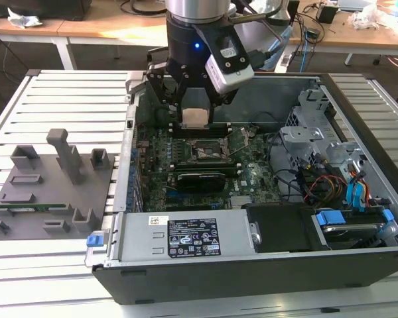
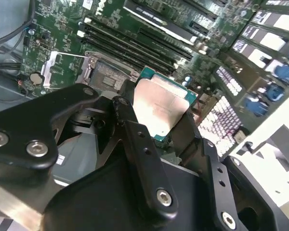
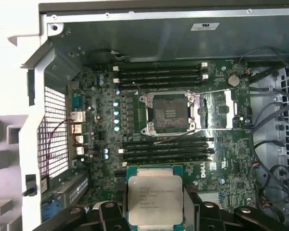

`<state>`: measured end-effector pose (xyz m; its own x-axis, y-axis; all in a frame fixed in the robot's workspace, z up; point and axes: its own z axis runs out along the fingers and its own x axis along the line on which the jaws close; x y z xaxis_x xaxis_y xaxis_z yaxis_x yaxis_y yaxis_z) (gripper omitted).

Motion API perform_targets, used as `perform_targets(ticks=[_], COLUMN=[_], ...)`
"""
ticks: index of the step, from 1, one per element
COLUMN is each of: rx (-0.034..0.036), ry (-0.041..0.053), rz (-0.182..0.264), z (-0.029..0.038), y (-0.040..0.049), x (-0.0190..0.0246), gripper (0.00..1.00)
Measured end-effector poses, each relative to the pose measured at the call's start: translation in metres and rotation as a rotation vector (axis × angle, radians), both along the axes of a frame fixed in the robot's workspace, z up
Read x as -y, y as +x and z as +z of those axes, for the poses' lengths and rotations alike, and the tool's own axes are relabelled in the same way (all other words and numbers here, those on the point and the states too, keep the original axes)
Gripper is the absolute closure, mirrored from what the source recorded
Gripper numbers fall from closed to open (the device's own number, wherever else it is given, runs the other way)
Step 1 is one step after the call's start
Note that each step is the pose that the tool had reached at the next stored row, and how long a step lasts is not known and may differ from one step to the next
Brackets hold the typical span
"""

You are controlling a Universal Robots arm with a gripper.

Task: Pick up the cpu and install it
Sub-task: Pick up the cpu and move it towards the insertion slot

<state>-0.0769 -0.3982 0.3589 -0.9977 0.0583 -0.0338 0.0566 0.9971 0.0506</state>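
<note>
Gripper (image 1: 196,124) clamped on the chip (image 1: 195,116), jaws pressed against two opposite edges. The held chip hangs beneath the wrist, above the motherboard (image 3: 221,159) inside the open computer case (image 1: 265,278). The open socket (image 3: 169,113) lies below and just beyond the gripper, apart from the chip.

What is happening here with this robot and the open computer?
The arm's gripper is shut on the cpu and holds it above the motherboard inside the open computer case. The socket is open and empty. The cpu hangs clear of it, so it is not yet installed.
</note>
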Motion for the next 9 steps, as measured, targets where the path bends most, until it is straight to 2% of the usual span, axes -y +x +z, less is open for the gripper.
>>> perform_targets(ticks=[7, 8, 9], rx=[0.0, 0.0, 0.0], ry=[-0.0002, 0.0, -0.0001], rz=[0.0, 0.0, 0.0], z=[-0.0148, -0.0177, -0.0226], y=[0.0118, 0.0142, 0.0183], x=[-0.0202, -0.0244, -0.0311], gripper=[0.45, 0.45, 0.45])
